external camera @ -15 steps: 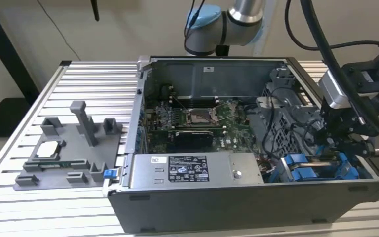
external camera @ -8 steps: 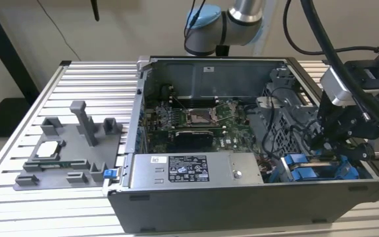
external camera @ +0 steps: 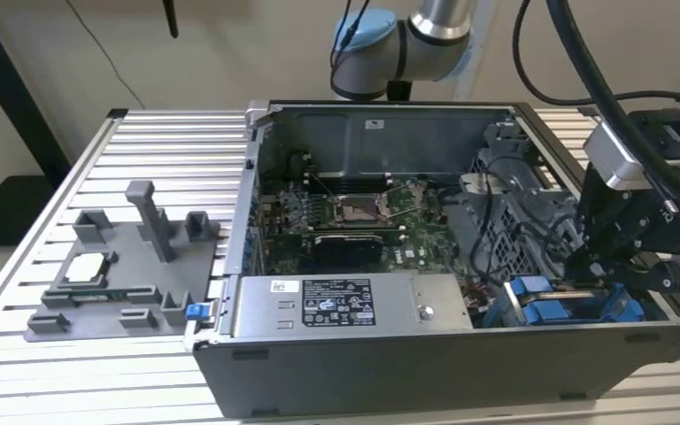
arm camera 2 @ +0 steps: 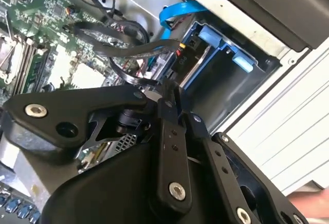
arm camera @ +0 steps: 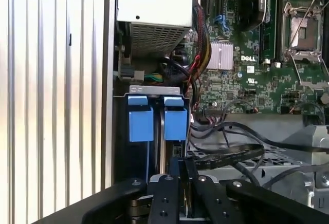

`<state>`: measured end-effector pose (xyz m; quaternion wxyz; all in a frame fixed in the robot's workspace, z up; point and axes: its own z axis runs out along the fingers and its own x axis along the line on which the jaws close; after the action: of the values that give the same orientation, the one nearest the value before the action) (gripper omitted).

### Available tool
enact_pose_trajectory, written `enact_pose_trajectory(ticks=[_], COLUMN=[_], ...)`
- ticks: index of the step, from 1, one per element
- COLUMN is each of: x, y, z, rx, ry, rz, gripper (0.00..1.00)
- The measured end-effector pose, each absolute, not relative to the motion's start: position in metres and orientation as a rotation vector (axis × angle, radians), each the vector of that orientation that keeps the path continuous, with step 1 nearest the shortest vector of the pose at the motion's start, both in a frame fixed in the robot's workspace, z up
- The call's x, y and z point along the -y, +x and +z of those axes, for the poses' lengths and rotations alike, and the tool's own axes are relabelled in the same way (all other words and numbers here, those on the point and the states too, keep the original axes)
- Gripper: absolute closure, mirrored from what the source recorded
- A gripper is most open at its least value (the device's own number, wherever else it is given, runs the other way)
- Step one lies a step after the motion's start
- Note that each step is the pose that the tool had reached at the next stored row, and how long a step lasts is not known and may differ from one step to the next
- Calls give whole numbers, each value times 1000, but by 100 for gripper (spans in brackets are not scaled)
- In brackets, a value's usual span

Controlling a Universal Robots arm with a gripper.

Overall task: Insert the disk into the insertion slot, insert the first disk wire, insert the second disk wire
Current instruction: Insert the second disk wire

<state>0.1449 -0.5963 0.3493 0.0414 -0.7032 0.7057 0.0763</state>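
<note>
Disk sits in the insertion slot, just beyond the tool.

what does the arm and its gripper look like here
The arm is silver tube with pale blue joint caps, and thick black cables run along it. A silver-grey block sits at the wrist. The gripper is matte black: flat linkage bars pinned with round silver bolts, seen in both wrist views, ending in slim black fingers.
</note>
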Motion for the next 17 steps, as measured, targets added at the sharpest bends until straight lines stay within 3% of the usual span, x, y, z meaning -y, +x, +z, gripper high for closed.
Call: enact_pose_trajectory(ticks=[8, 17], x=[594, 594], y=[148, 160], z=[346, 345], rx=[-2176, -2212], ry=[-2144, -2167], rz=[235, 308], gripper=[100, 100])
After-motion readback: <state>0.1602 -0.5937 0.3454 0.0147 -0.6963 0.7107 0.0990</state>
